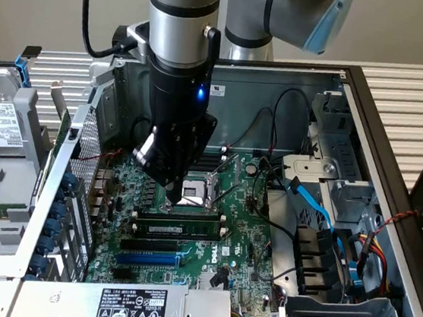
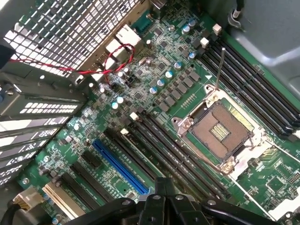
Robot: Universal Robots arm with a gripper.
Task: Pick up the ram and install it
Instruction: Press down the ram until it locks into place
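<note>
Just below the gripper, the ram

The gripper fingertips are hidden behind its own body above the CPU socket. Label text near the blue slot is too tiny to read.

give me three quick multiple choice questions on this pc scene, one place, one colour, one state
1. Where is the gripper? A over the motherboard; B over the slatted table; C over the power supply label.
2. What colour is the long expansion slot? A red; B blue; C white.
3. What state is the CPU socket in? A under a fan; B uncovered; C taped over.
Answers: A, its tip hangs by the socket on the board; B, plainly blue beside the black slots; B, its contacts show bare.
</note>
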